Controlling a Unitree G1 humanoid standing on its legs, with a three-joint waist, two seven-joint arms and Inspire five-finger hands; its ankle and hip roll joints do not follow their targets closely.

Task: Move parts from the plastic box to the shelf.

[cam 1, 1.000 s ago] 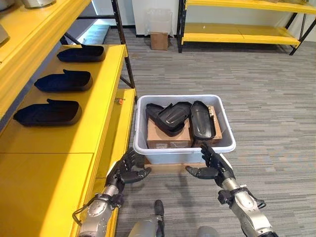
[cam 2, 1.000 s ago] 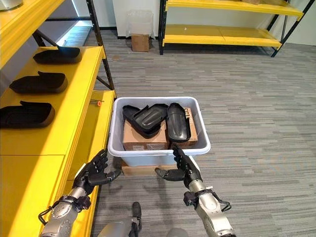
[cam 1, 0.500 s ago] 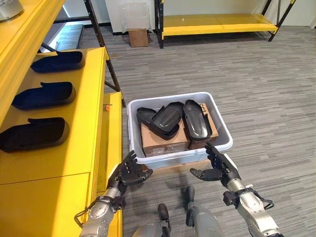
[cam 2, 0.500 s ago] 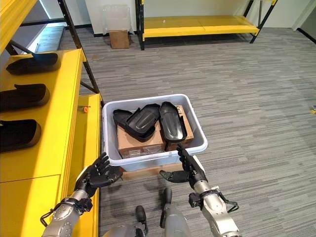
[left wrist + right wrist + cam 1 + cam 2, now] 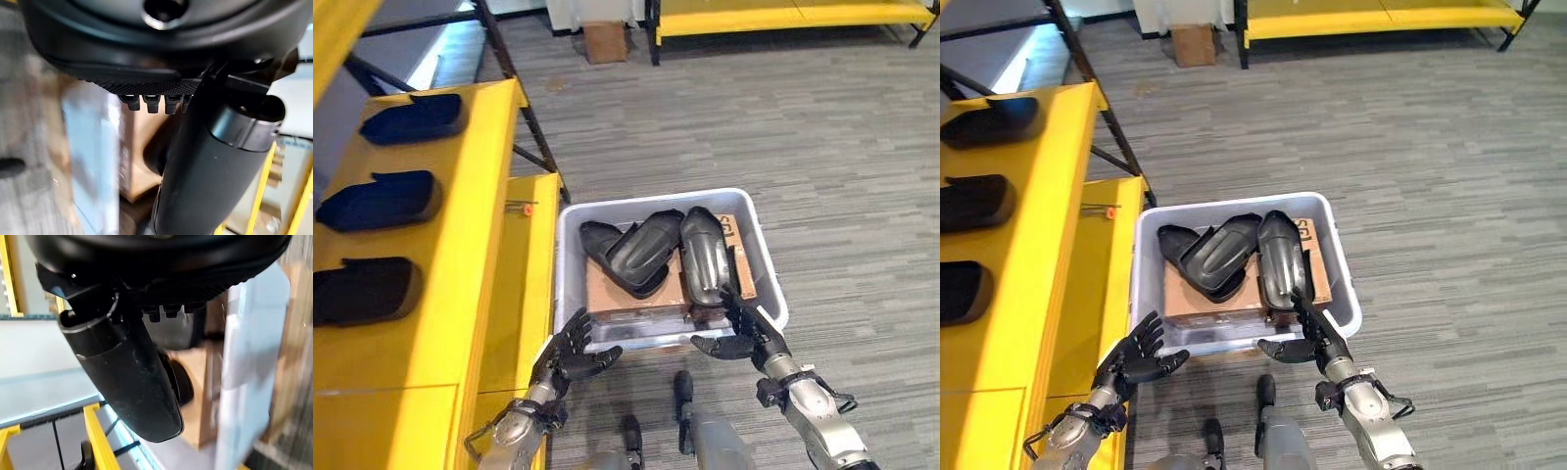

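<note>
A pale grey plastic box (image 5: 570,225) stands on a cardboard box beside the yellow shelf (image 5: 480,245). Inside it, several black moulded parts (image 5: 646,253) lie on cardboard boxes (image 5: 617,294). Three matching black parts (image 5: 382,199) lie in a row on the shelf. My left hand (image 5: 570,354) hovers open at the box's near left corner. At the near right rim my right hand (image 5: 744,331) is open, fingers spread, holding nothing. In the right wrist view a black part (image 5: 178,330) and the box wall (image 5: 247,362) show past the open hand.
A lower yellow ledge (image 5: 530,264) runs between shelf and box, with a small orange item (image 5: 527,209) on it. A black shelf post (image 5: 524,117) slants down behind the box. A cardboard box (image 5: 604,39) and another yellow rack (image 5: 783,15) stand far back on grey carpet.
The camera has tilted down and closer, so the box sits nearer. Both hands stay open and have come up to the box's near rim.
</note>
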